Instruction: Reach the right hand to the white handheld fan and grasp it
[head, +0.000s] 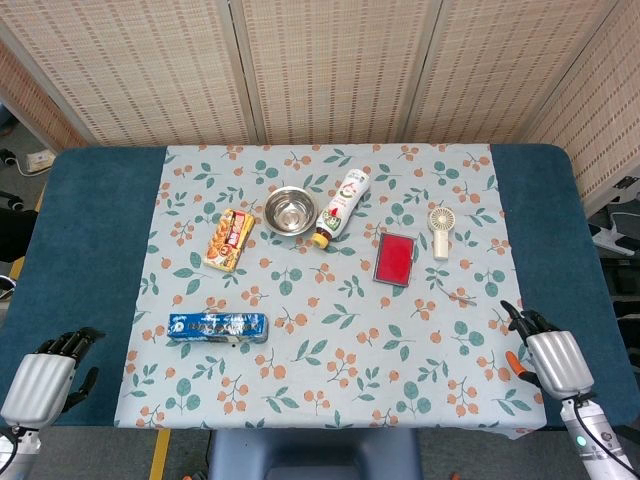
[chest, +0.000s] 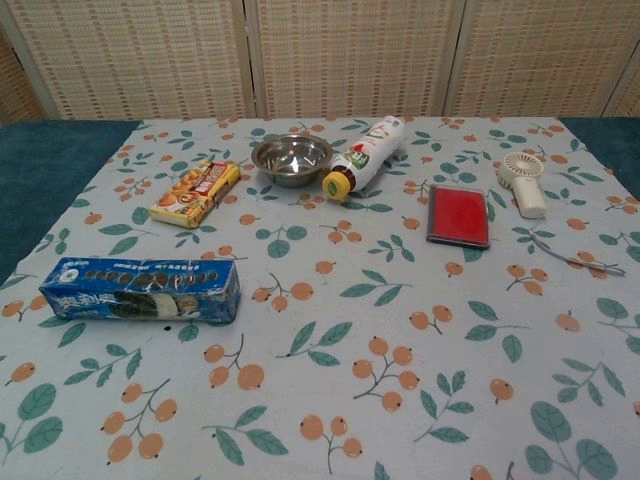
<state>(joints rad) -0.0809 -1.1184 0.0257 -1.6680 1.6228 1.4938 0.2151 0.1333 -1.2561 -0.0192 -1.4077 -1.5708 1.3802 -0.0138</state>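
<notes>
Head view: right hand (head: 553, 360) low at the counter's (head: 90, 230) near right edge, empty, fingers seemingly half-curled, spread hard to judge. Left hand (head: 42, 378) near left corner, also empty. Farther back, white handheld fan (head: 439, 231) lies flat, just right of red case (head: 395, 258).

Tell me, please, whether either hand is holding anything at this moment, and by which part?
Nothing is held. The right hand and left hand hang empty at the near table edge; the white handheld fan lies untouched.
</notes>
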